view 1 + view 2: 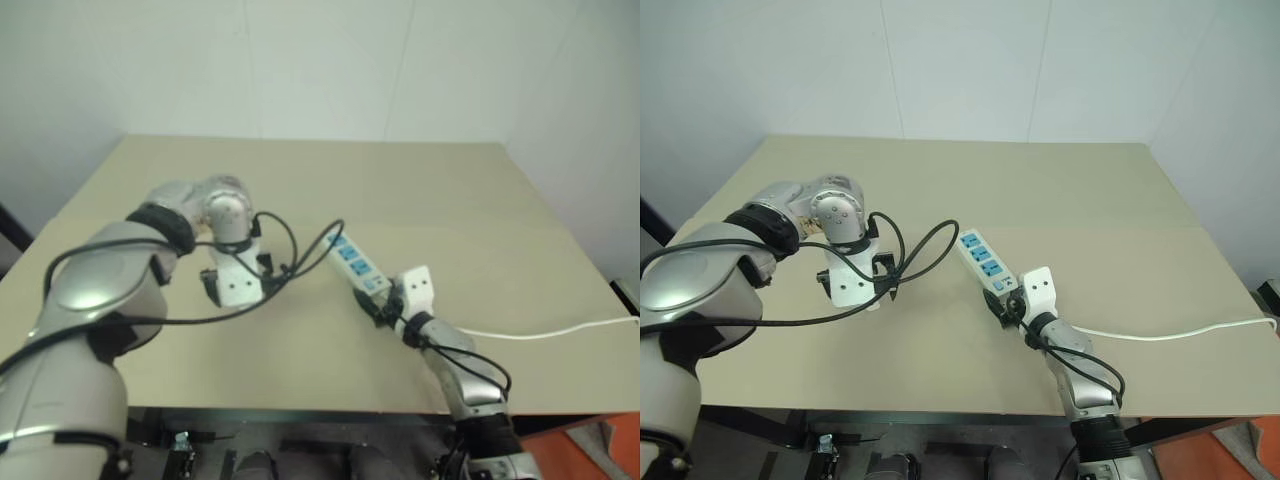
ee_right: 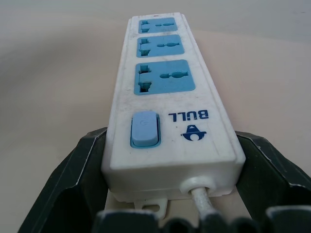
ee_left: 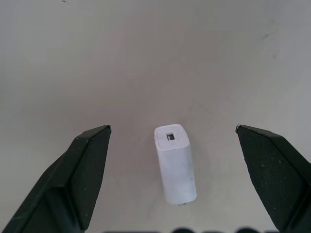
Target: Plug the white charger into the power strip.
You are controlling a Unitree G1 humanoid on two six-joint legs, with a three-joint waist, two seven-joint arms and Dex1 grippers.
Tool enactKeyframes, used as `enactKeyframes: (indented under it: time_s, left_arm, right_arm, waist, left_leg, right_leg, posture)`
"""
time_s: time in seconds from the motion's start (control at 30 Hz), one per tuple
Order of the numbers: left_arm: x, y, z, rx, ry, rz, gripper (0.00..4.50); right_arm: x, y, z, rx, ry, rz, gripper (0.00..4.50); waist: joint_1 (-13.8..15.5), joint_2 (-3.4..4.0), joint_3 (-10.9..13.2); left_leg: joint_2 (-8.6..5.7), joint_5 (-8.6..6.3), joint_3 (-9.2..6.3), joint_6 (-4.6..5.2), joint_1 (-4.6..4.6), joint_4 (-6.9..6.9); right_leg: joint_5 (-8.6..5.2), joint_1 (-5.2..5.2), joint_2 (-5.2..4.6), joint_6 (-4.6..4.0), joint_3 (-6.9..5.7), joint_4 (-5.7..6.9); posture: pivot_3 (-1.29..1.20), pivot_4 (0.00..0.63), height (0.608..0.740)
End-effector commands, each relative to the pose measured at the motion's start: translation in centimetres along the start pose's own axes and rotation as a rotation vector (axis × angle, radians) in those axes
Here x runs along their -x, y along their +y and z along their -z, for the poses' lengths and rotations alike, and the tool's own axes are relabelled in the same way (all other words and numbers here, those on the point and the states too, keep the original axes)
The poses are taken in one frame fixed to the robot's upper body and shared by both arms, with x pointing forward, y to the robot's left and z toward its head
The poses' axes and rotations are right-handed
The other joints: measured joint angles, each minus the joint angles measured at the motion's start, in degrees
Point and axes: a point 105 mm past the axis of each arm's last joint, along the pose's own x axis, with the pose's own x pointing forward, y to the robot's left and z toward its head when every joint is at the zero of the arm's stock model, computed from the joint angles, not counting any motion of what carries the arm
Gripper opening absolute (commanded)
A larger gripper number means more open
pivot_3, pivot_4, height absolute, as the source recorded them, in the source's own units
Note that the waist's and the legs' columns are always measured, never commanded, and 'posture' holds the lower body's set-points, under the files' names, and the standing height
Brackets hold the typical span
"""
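The white charger [image 3: 175,165] lies on its side on the tan table, its port end facing the camera. My left gripper [image 3: 172,128] points straight down over it, open wide, one black finger on each side and well clear of it. In the head views the left gripper [image 1: 845,285] hangs over the table's left half and hides the charger. The power strip [image 1: 985,262] is a white bar with three blue sockets and a blue switch [image 2: 145,128]. It lies at the table's middle. My right gripper [image 2: 170,136] is part open around its cord end, fingers against both long sides.
The strip's thin white cord [image 1: 1160,333] runs right across the table [image 1: 1090,190] and off its right edge. Black cables loop from my left wrist toward the strip's far end. A white wall stands behind the table.
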Motion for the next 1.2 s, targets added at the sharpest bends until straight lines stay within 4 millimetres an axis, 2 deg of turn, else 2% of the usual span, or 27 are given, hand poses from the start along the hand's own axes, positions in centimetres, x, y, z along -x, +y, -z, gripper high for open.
enactKeyframes:
  time_s: [0.03,0.23,0.37,0.7,0.93,1.2]
  left_arm:
    - [0.3,-0.1,0.3,-0.021,0.031,0.018,4.5]
    - [-0.4,0.2,0.1,0.005,0.015,0.017,4.5]
    - [-0.8,-0.4,0.6,0.023,0.052,0.063,4.5]
    - [-2.2,-0.7,1.3,0.084,0.088,0.052,4.5]
    - [-3.3,0.0,1.6,0.09,0.119,0.025,4.5]
    - [-3.5,0.3,2.0,0.104,0.152,0.026,4.5]
  right_arm:
    - [0.2,0.3,1.0,-0.005,0.041,-0.001,3.47]
    - [0.2,0.0,1.2,-0.008,0.058,0.008,3.47]
    - [0.3,0.0,1.3,-0.015,0.06,0.01,3.47]
    - [0.4,0.1,1.7,-0.002,0.077,0.005,3.47]
    - [0.6,0.1,2.0,-0.002,0.085,0.006,3.47]
    - [0.8,0.0,2.2,0.002,0.094,0.012,3.47]
  waist:
    - [0.0,0.0,0.0]
    - [0.0,0.0,0.0]
    - [0.0,-0.01,0.0]
    - [0.0,-0.01,0.0]
    - [0.1,-0.02,0.0]
    - [0.1,-0.02,0.0]
  left_leg:
    - [0.0,0.0,0.0,0.0,0.0,0.01]
    - [0.0,0.0,0.0,0.0,0.03,0.02]
    - [-0.01,0.0,-0.02,0.0,0.03,0.03]
    - [-0.01,0.0,-0.03,0.0,0.05,0.04]
    - [-0.01,0.0,-0.03,0.0,0.07,0.03]
    - [-0.02,0.0,-0.03,0.0,0.12,0.03]
  right_leg:
    - [0.0,0.0,0.0,0.0,0.0,0.01]
    - [0.0,0.01,0.0,0.0,0.0,0.04]
    - [0.0,0.03,0.0,0.0,0.0,0.05]
    - [0.0,0.05,0.0,0.0,-0.02,0.06]
    - [0.0,0.06,0.0,0.0,-0.02,0.09]
    - [0.0,0.12,0.0,0.0,-0.03,0.1]
  posture:
    - [0.0,0.15,0.74]
    - [0.0,0.15,0.74]
    - [0.0,0.15,0.74]
    - [0.0,0.15,0.74]
    - [0.0,0.15,0.74]
    - [0.0,0.15,0.74]
